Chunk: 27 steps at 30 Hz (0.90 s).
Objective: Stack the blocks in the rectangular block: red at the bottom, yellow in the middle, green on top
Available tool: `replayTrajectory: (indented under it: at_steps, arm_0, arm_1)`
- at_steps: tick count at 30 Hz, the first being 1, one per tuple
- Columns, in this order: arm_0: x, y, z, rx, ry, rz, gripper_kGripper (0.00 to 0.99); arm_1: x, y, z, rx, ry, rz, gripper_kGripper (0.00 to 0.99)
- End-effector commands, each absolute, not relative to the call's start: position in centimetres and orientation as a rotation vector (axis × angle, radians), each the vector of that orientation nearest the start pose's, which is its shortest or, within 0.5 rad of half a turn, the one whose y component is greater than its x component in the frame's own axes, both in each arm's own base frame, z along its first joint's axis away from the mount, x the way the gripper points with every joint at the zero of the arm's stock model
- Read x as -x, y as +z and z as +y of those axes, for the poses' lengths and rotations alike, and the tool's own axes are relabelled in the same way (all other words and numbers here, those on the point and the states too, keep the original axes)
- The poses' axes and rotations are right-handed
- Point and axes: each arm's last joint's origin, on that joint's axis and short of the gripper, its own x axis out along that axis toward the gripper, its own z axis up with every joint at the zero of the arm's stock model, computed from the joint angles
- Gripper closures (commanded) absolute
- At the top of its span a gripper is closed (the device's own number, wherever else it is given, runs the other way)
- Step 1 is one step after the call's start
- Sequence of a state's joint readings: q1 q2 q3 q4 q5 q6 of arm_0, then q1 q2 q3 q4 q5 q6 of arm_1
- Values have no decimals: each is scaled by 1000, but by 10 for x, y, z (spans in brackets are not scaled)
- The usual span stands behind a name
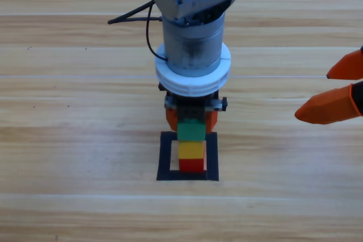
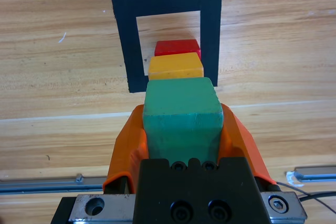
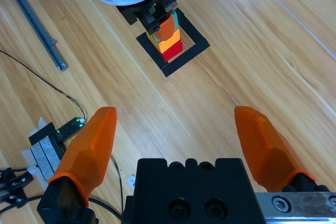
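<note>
Wooden plank table (image 1: 68, 140), pale grain running left to right, with a two-cube tower inside the black tape outline.

Left arm comes down at centre; the left gripper (image 1: 191, 122) has its orange jaws closed against two opposite faces of the green cube (image 1: 191, 130), one jaw on each side as seen in the left wrist view. Right gripper (image 1: 334, 92) waits at the right edge, well apart from the tower, its smooth cone-shaped jaws spread wide and holding nothing. The rectangular block (image 1: 164, 157), a flat, nearly square frame of matte black tape, encloses the stack. Green cube is held just above the yellow cube (image 1: 191, 150), which sits on the red cube (image 1: 191, 165); red rests on the bare wood inside the frame. All three are plain, matte, sharp-edged, equal in size.
</note>
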<state>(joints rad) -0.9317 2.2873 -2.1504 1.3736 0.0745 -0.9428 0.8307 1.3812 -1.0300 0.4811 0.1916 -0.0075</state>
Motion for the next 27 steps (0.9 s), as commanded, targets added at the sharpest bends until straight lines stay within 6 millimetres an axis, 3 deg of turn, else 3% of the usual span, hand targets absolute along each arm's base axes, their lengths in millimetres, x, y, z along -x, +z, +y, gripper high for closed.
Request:
replayTrajectory:
  at_steps: [1,27]
  arm_0:
    - [-272,253,-374,-50,42,1511,990]
    - [-274,253,-377,-45,42,1495,990]
  arm_1:
    - [-164,320,186,292,947,898,1]
    - [-164,320,186,293,946,900,1]
